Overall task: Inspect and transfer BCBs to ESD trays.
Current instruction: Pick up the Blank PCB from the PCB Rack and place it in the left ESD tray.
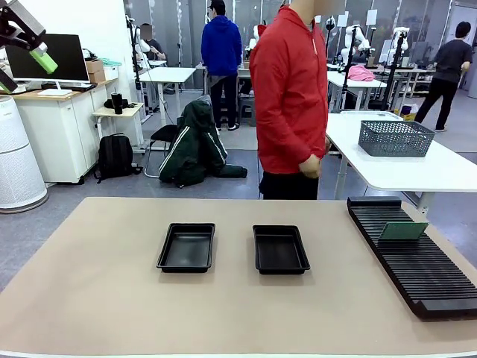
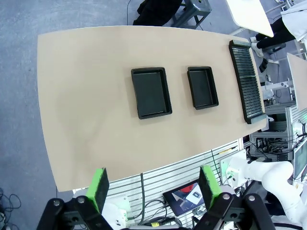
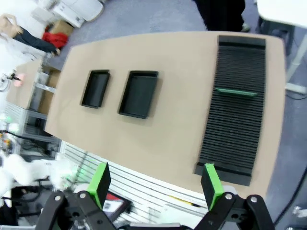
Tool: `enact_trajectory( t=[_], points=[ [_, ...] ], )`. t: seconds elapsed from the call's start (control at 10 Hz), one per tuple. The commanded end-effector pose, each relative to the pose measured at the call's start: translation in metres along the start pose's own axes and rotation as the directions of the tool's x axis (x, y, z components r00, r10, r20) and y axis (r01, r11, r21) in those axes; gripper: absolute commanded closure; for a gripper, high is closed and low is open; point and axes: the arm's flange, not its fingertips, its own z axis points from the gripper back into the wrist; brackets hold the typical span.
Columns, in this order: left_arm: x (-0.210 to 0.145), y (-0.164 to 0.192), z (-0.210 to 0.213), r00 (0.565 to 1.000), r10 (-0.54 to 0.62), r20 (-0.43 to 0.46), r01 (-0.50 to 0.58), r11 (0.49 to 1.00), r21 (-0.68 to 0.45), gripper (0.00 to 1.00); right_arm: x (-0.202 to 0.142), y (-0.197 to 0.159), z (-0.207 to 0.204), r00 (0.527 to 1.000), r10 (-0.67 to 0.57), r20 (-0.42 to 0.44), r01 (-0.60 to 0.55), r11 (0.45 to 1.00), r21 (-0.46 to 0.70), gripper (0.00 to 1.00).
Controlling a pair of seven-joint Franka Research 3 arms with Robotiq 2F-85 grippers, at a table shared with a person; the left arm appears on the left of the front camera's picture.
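Progress: not begun, in my judgement. No board lies in either tray.
Left ESD tray (image 1: 186, 247): empty, on the bench (image 1: 89, 298), left of centre.
Right ESD tray (image 1: 280, 249): empty, near centre, apart from its twin.
BCB (image 1: 402, 230): one green board stands on edge in a slot of the ribbed rack (image 1: 417, 276), toward the rack's far end, at the bench's right side.
Left jaws: spread wide, holding nothing, high above the bench.
Right jaws: spread wide, holding nothing, high over the near edge with the rack below.
Person (image 1: 291, 97): stands at the far side, one hand (image 1: 309, 165) at the waist, touching nothing on the bench.
Remaining: inspection of the board and its transfer to a tray.
Obscured: the board's face is too small to read. The rack's near right corner is cut off in the front view. The person's other hand is hidden.
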Motion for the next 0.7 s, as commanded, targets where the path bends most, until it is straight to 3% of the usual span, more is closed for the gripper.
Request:
enact_trajectory(
  t=[0.0,0.1,0.3,0.5,0.6],
  points=[
    [-0.001,0.001,0.001,1.0,0.005,-0.007,-0.005,1.0,0.01,0.0,0.019,-0.017,-0.011,0.989,0.142,-0.026,-0.144,0.985,-0.098,0.0],
    [-0.001,0.001,0.001,1.0,0.005,-0.007,-0.005,1.0,0.01,0.0,0.024,-0.029,-0.019,0.973,0.225,-0.048,-0.229,0.964,-0.133,0.0],
    [-0.001,0.001,0.001,1.0,0.005,-0.007,-0.005,1.0,0.01,0.0,0.032,-0.042,-0.037,0.899,0.422,-0.119,-0.433,0.897,-0.087,0.0],
    [-0.001,0.001,0.001,1.0,0.005,-0.007,-0.005,1.0,0.01,0.0,0.041,-0.052,-0.063,0.742,0.639,-0.201,-0.657,0.753,-0.033,0.0],
    [-0.001,0.001,0.001,1.0,0.005,-0.007,-0.005,1.0,0.01,0.0,0.043,-0.054,-0.074,0.68,0.693,-0.24,-0.718,0.696,-0.026,0.0]
  ],
)
